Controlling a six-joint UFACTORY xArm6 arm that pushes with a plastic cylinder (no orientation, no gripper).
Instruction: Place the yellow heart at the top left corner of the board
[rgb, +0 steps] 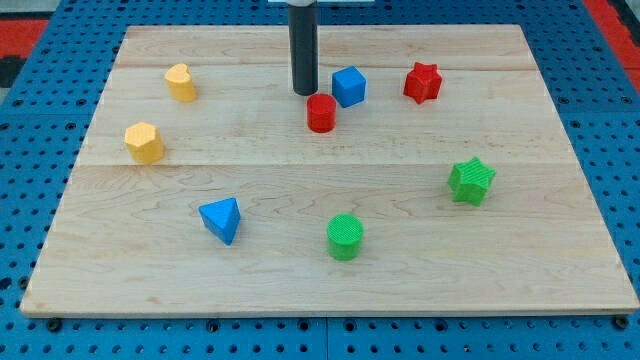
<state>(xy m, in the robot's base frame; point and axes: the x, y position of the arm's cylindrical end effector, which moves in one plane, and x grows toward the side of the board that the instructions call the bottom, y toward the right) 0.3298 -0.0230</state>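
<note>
The yellow heart (181, 82) sits on the wooden board (330, 290) in its upper left part, a little in from the top left corner. A second yellow block, a hexagon (144, 142), lies below and to the left of it. My tip (305, 93) is the lower end of the dark rod near the top middle of the board. It stands well to the right of the yellow heart, just above and left of the red cylinder (321, 113) and left of the blue cube (349, 86).
A red star (422, 83) lies at the upper right. A green star (471, 181) lies at the right. A green cylinder (345, 237) and a blue triangle (221, 219) lie in the lower half. Blue pegboard surrounds the board.
</note>
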